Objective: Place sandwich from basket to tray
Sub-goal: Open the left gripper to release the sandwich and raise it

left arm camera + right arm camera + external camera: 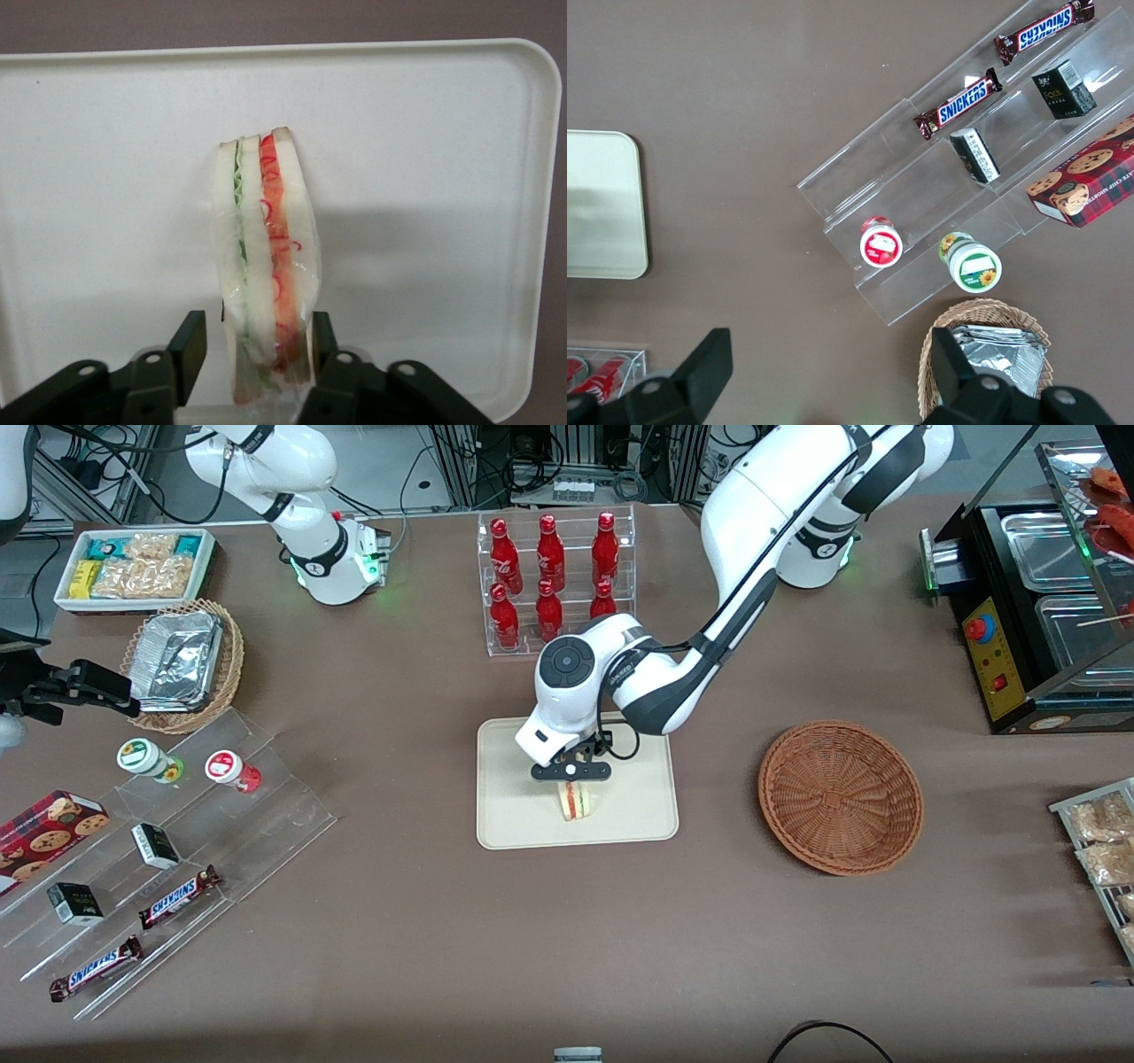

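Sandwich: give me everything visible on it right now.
The sandwich is a clear-wrapped wedge of pale white bread, with a green layer and a red-orange layer showing along its cut edge. It stands on edge over the tray, cut edge up. The gripper straddles one end, one finger standing slightly clear of the wrap, so it looks open. The sandwich already rests on the tray. The basket holds nothing.

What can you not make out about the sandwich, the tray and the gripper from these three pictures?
- Front view: the gripper covers part of the sandwich.
- Left wrist view: the sandwich's gripped end is partly hidden by the gripper fingers.
- Right wrist view: only one end of the tray shows.
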Controlling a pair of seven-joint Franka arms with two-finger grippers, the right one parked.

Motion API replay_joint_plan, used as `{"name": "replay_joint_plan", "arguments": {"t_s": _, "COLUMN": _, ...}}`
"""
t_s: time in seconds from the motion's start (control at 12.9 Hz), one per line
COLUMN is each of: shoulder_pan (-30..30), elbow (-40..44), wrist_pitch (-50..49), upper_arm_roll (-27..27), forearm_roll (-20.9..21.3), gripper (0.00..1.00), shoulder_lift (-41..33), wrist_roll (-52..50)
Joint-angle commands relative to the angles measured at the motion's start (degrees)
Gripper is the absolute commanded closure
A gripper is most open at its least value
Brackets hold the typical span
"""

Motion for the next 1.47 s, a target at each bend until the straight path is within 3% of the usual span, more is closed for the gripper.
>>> {"name": "replay_joint_plan", "arguments": {"t_s": 0.0, "shoulder_pan": -0.7, "elbow": 1.7, "wrist_pitch": -0.6, "upper_arm_roll": 0.5, "forearm_roll": 1.0, "gripper": 0.00, "shoulder_lift": -0.1, "wrist_roll": -1.1}}
{"name": "replay_joint_plan", "arguments": {"t_s": 0.31, "shoulder_pan": 0.8, "elbow": 2.4, "wrist_pitch": -8.8, "upper_arm_roll": 0.8, "forearm_roll": 0.0, "gripper": 0.00, "shoulder_lift": -6.5, "wrist_roll": -1.2}}
{"name": "replay_joint_plan", "arguments": {"t_s": 0.62, "shoulder_pan": 6.4, "elbow": 2.3, "wrist_pitch": -16.6, "upper_arm_roll": 0.6, "forearm_roll": -3.3, "gripper": 0.00, "shoulder_lift": -14.6, "wrist_roll": -1.1}}
{"name": "replay_joint_plan", "arguments": {"t_s": 0.93, "shoulder_pan": 13.2, "elbow": 1.9, "wrist_pitch": -25.4, "upper_arm_roll": 0.5, "forearm_roll": -3.4, "gripper": 0.00, "shoulder_lift": -22.0, "wrist_roll": -0.9}}
{"name": "replay_joint_plan", "arguments": {"t_s": 1.39, "shoulder_pan": 23.3, "elbow": 0.2, "wrist_pitch": -36.2, "upper_arm_roll": 0.5, "forearm_roll": -5.1, "gripper": 0.00, "shoulder_lift": -30.4, "wrist_roll": 15.4}}
